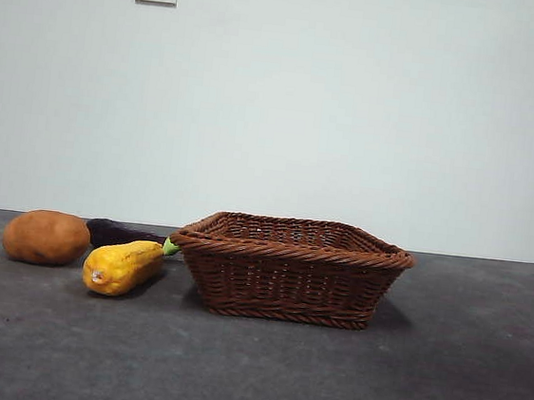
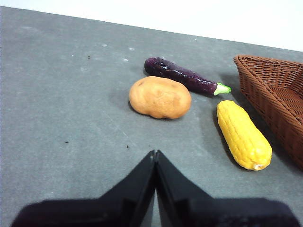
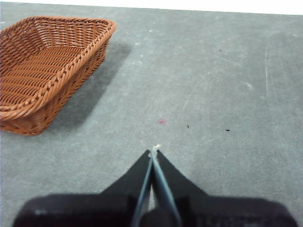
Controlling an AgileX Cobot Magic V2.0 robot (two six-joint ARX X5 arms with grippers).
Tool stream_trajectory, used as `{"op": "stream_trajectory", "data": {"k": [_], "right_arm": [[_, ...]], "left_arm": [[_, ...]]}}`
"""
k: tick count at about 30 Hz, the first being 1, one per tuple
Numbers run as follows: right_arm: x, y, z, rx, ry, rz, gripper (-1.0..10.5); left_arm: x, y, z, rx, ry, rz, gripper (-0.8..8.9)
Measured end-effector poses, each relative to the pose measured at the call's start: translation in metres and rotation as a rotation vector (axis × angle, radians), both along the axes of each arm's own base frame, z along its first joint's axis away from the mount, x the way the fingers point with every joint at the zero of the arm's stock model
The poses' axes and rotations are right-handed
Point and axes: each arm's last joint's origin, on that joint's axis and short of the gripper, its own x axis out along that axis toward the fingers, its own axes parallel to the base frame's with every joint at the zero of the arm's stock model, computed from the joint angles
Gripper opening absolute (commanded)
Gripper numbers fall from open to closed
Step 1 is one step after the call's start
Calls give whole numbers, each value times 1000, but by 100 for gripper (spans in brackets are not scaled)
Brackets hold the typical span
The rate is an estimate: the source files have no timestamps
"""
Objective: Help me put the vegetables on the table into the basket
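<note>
Purple eggplant (image 2: 185, 75), tip toward basket (image 2: 274, 90)

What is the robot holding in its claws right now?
Nothing. The left gripper and the right gripper are both shut with nothing between them. The potato, corn and eggplant all lie on the table.

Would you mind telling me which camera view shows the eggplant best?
The left wrist view: the eggplant lies in full view there, from its dark purple body to its green tip, beyond the potato. The front view shows only a dark sliver of it behind the yellow corn. The right wrist view does not show it.
</note>
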Motion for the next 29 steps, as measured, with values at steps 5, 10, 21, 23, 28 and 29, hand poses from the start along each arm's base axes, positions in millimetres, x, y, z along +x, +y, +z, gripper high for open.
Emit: {"op": "stream_trajectory", "data": {"k": [5, 10, 21, 23, 28, 29], "right_arm": [[0, 0, 1, 0, -8, 0, 2], [0, 1, 1, 80, 5, -4, 1], [1, 1, 21, 358, -34, -72, -12], [-1, 1, 37, 371, -45, -62, -12], [0, 3, 86, 382, 4, -13, -12], [0, 3, 94, 378, 17, 2, -12]], "left_arm": [[0, 0, 0, 0, 0, 0, -4], [0, 0, 0, 0, -3, 0, -4], [-4, -2, 28, -38, 11, -45, -7], [-5, -2, 48, -39, -6, -51, -7], [-4, -5, 93, -65, 7, -152, -7], [-3, -5, 99, -69, 12, -170, -7]]}}
